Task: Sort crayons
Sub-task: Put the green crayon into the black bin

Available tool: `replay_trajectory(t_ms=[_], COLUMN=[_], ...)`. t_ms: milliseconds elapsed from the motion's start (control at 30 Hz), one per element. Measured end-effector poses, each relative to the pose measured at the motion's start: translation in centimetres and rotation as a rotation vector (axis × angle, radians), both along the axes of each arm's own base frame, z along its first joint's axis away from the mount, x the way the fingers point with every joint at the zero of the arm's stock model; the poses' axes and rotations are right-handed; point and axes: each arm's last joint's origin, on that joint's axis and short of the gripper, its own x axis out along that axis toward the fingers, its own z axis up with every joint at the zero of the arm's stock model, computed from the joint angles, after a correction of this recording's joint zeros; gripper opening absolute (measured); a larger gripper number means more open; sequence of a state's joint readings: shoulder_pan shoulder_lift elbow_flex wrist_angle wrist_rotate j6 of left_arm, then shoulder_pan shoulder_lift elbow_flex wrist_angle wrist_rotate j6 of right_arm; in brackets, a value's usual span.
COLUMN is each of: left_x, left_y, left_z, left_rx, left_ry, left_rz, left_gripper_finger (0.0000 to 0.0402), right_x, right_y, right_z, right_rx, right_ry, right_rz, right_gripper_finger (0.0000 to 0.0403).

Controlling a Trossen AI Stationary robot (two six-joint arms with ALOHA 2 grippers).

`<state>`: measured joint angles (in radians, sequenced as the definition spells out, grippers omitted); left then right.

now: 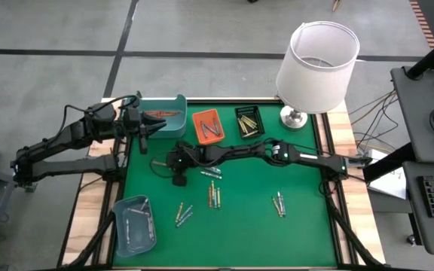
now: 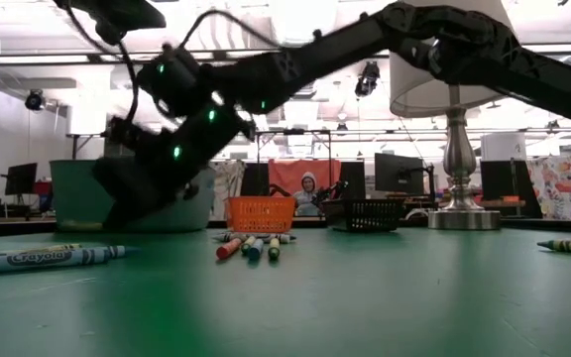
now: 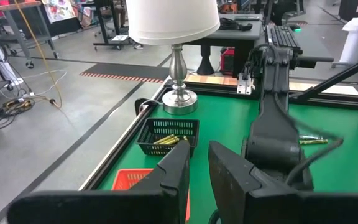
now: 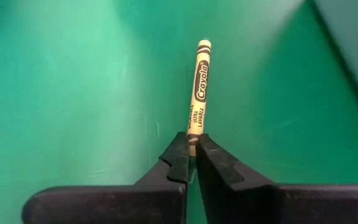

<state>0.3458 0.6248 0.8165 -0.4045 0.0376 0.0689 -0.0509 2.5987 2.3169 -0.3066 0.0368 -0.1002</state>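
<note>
My right gripper (image 4: 191, 155) reaches across the green mat (image 1: 247, 218) to its left middle (image 1: 178, 178) and is shut on a yellow crayon (image 4: 199, 87). My left gripper (image 3: 196, 163) hovers by the teal tray (image 1: 173, 105) at the far left (image 1: 151, 126); it has a narrow gap and is empty. An orange tray (image 1: 207, 126) and a black tray (image 1: 249, 122) stand at the far edge. Loose crayons lie on the mat (image 1: 214, 196), (image 1: 183, 214), (image 1: 279, 203); some also show in the low view (image 2: 251, 245). My right gripper pinches the yellow crayon at one end (image 4: 193, 135) between its two fingertips. The crayon runs straight on from the fingers, along them, with most of its length free. Whether its far end touches the mat, I cannot tell.
A white-shaded lamp (image 1: 316, 60) stands at the far right corner. A second bluish tray (image 1: 134, 224) holding crayons sits at the near left. A blue crayon (image 2: 43, 258) lies close to the low camera. The mat's near middle is bare.
</note>
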Motion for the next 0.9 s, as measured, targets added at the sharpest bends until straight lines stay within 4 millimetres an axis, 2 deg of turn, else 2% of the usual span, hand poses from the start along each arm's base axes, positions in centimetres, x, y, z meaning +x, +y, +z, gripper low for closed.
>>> replay_trajectory(t_ms=[200, 367, 533, 667, 767, 900], left_x=[-0.1, -0.3, -0.4, -0.4, -0.4, -0.2], left_y=[0.0, -0.1, -0.2, -0.2, -0.1, -0.1], left_z=[-0.1, 0.0, 0.1, 0.1, 0.1, 0.1], left_rx=[0.001, 0.005, 0.005, 0.003, -0.002, -0.01], left_ry=[0.005, -0.003, -0.009, -0.009, -0.009, -0.009], left_rz=[-0.001, -0.001, 0.0, 0.0, 0.001, 0.003], left_gripper_finger=[0.0043, 0.0043, 0.0043, 0.0043, 0.0043, 0.0043], right_x=[-1.7, -4.0, -7.3, -10.5, -13.1, -16.3], right_y=[-0.1, -0.2, -0.3, -0.5, -1.8, -6.1], right_z=[5.2, 8.1, 11.4, 13.5, 14.9, 14.7], right_rx=[-0.054, -0.099, -0.067, -0.058, -0.151, -0.185], right_ry=[0.061, 0.205, 0.376, 0.545, 0.649, 0.775], right_rz=[0.023, 0.004, -0.034, -0.144, -0.303, -0.535], right_gripper_finger=[0.0008, 0.0008, 0.0008, 0.0008, 0.0008, 0.0008])
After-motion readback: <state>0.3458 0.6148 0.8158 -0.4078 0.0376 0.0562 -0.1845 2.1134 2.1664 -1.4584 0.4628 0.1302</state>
